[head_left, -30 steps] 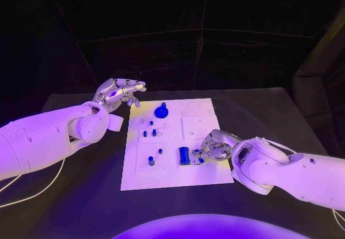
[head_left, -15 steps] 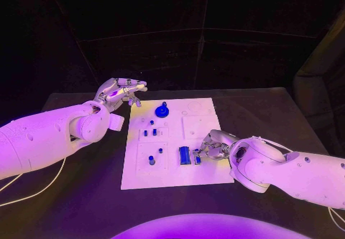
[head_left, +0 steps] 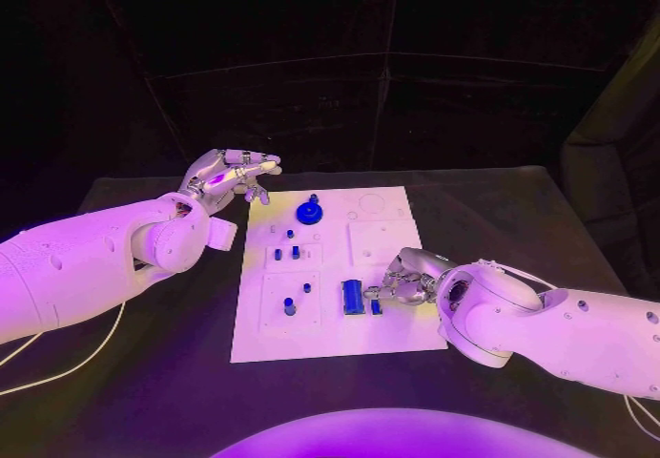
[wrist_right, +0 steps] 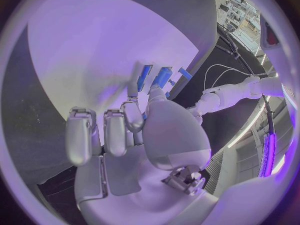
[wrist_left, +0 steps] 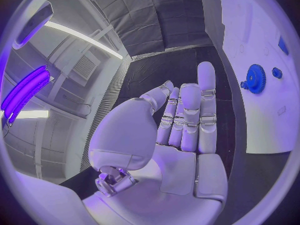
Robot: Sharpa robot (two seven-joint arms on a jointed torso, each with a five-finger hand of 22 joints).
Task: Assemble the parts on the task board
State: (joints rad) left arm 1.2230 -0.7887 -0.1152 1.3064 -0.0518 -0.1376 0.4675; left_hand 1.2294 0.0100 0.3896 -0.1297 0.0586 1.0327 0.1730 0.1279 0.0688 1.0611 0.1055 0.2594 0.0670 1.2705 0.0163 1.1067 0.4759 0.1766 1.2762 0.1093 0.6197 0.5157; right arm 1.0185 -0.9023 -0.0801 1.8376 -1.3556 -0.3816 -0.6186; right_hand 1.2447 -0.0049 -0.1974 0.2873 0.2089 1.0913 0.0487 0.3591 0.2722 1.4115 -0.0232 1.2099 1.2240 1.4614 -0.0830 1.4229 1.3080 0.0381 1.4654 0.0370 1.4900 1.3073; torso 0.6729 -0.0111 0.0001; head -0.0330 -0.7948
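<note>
- Black worktop (head_left: pixel 523 215) is seen under dark walls, carrying the white task board (head_left: pixel 392 329) at its middle.
- Left hand (head_left: pixel 224 175) is held raised beyond the board's far left corner, fingers (wrist_left: pixel 199 105) extended side by side, nothing gripped.
- Right hand (head_left: pixel 403 277) is lowered over the board's right part, fingers (wrist_right: pixel 132 116) curled; whether the small blue part (head_left: pixel 376 305) beside them is pinched cannot be told.
- Blue gear (head_left: pixel 310 214) is seated near the far edge.
- Blue cylinder (head_left: pixel 352 296) is laid just left of the right hand.
</note>
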